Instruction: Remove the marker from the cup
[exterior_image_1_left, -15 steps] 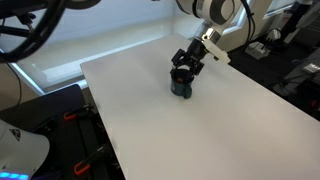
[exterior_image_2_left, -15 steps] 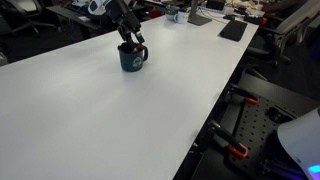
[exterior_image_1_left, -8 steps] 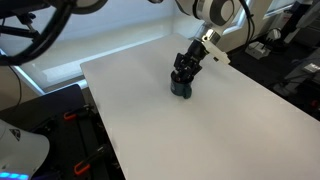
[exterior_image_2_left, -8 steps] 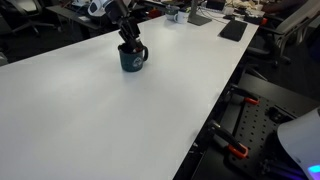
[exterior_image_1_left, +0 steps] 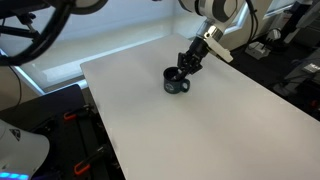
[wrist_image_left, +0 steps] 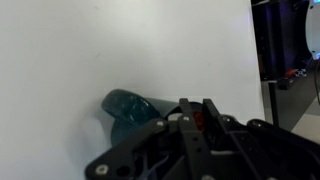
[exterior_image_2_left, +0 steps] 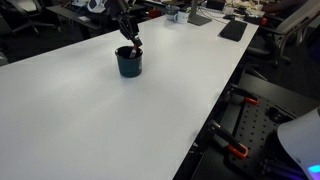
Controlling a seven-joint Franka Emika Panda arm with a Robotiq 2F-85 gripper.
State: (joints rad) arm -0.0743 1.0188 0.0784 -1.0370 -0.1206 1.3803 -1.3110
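Observation:
The cup (exterior_image_1_left: pixel 177 83) is a squat dark teal mug that stands on the white table (exterior_image_1_left: pixel 200 130); it also shows in the other exterior view as cup (exterior_image_2_left: pixel 128 63). My gripper (exterior_image_1_left: pixel 191 65) hangs just over the cup's rim, tilted, with its fingers close together. In the wrist view the cup (wrist_image_left: pixel 125 108) lies left of the jaws. A small reddish bit of the marker (wrist_image_left: pixel 197 121) shows pinched between the fingers. A whitish part also shows below them, inside the cup's mouth; the rest of the marker is hidden by the fingers and the cup.
The white table (exterior_image_2_left: pixel 120 120) runs wide around the cup. A black flat item (exterior_image_2_left: pixel 232 30) and other small objects lie at its far end. Clamps (exterior_image_2_left: pixel 235 152) and dark equipment stand along the table's edges.
The jaws have gone from open to shut around the marker at the cup's mouth. The cup has shifted and turned a little, and the gripper still sits at about the same height.

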